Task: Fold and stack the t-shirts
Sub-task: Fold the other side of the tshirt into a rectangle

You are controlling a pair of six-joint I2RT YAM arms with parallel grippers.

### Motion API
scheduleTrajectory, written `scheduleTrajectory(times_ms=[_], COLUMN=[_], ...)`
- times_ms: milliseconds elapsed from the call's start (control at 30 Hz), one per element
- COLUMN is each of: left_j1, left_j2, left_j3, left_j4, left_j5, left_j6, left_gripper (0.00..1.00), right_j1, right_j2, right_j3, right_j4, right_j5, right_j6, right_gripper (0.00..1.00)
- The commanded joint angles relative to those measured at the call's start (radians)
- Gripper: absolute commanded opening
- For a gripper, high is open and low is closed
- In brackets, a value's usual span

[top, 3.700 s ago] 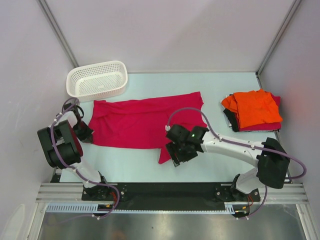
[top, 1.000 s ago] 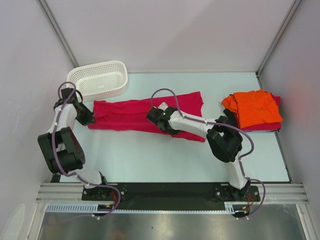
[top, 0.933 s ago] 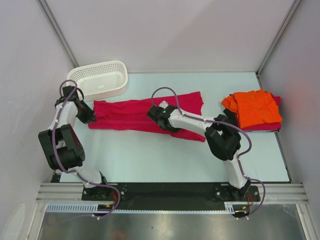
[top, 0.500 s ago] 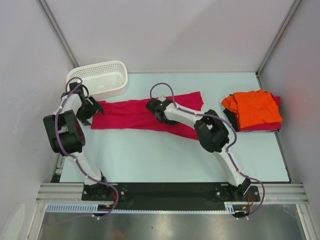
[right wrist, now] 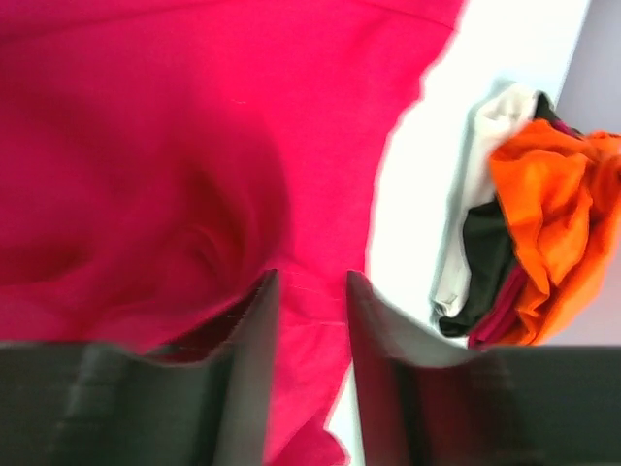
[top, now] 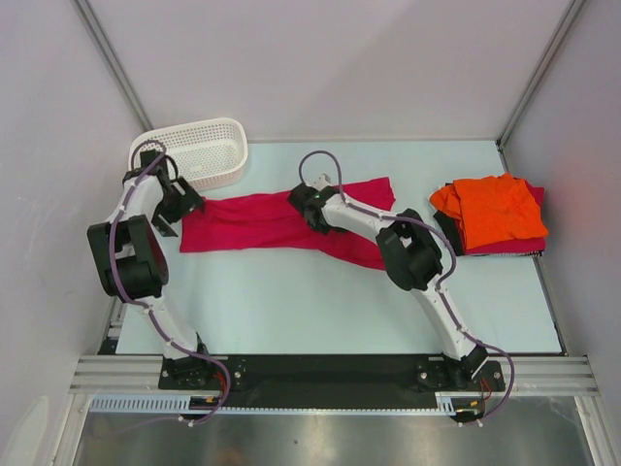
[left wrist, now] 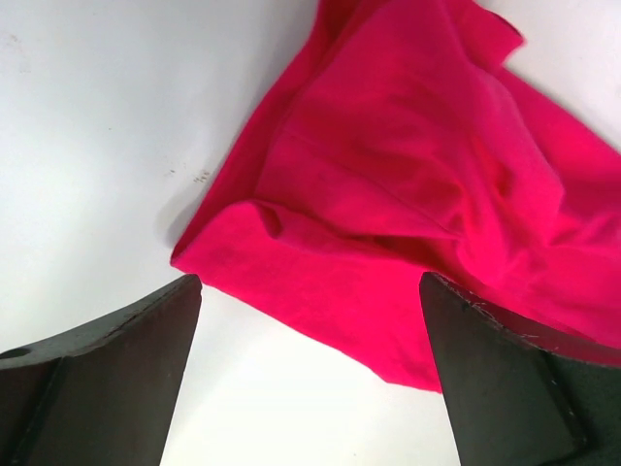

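Note:
A crimson t-shirt (top: pixel 262 218) lies folded into a long band across the back middle of the table. My left gripper (top: pixel 178 206) hovers at the band's left end, jaws wide open. In the left wrist view that gripper (left wrist: pixel 310 286) has mostly table between its fingers, and the shirt's corner (left wrist: pixel 388 214) lies just beyond them. My right gripper (top: pixel 310 207) sits over the band's middle. Its fingers (right wrist: pixel 254 320) stand a little apart with the crimson cloth (right wrist: pixel 146 146) flat beneath them. An orange t-shirt (top: pixel 497 212) tops a folded stack at the right, with a crimson layer (top: pixel 509 250) under it.
A white mesh basket (top: pixel 192 155) stands at the back left, close behind the left gripper. The stack also holds dark and pale cloth (right wrist: pixel 485 243). The enclosure's walls (top: pixel 58 146) rise close to the table's left and right edges.
The shirt's near half was carried back over itself. The left gripper then opened, dropped the shirt's left end and drew back toward the basket. The right gripper's jaws parted over the cloth.

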Motion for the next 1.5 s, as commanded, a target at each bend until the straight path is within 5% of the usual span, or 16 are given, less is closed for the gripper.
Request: scheduleTrajectory(times_ms=[0, 100, 167, 667, 1033, 1467], left_j1=[-0.015, -0.015, -0.019, -0.065, -0.07, -0.07], left_j2=[-0.064, -0.058, -0.058, -0.035, -0.055, -0.059], left_j3=[0.037, 0.026, 0.02, -0.026, -0.058, -0.046], left_j4=[-0.007, -0.007, -0.004, 0.009, 0.013, 0.004], left_j5=[-0.017, -0.019, -0.016, -0.02, -0.028, -0.033], left_j6=[0.028, 0.038, 0.038, 0.065, 0.071, 0.071], left_gripper=[1.0, 1.0, 1.0, 1.0, 1.0, 1.0], right_j1=[-0.007, 0.008, 0.029, 0.06, 0.002, -0.015], right_j2=[-0.214, -0.346, -0.395, -0.524, -0.428, -0.316], right_j3=[-0.073, -0.156, -0.193, -0.418, -0.434, -0.354], right_j4=[0.028, 0.05, 0.051, 0.215, 0.343, 0.301], right_j5=[0.063, 0.008, -0.021, -0.561, -0.669, -0.692], right_j6=[0.043, 0.049, 0.061, 0.242, 0.245, 0.247], right_gripper=[0.61, 0.99, 1.0, 0.88, 0.75, 0.65])
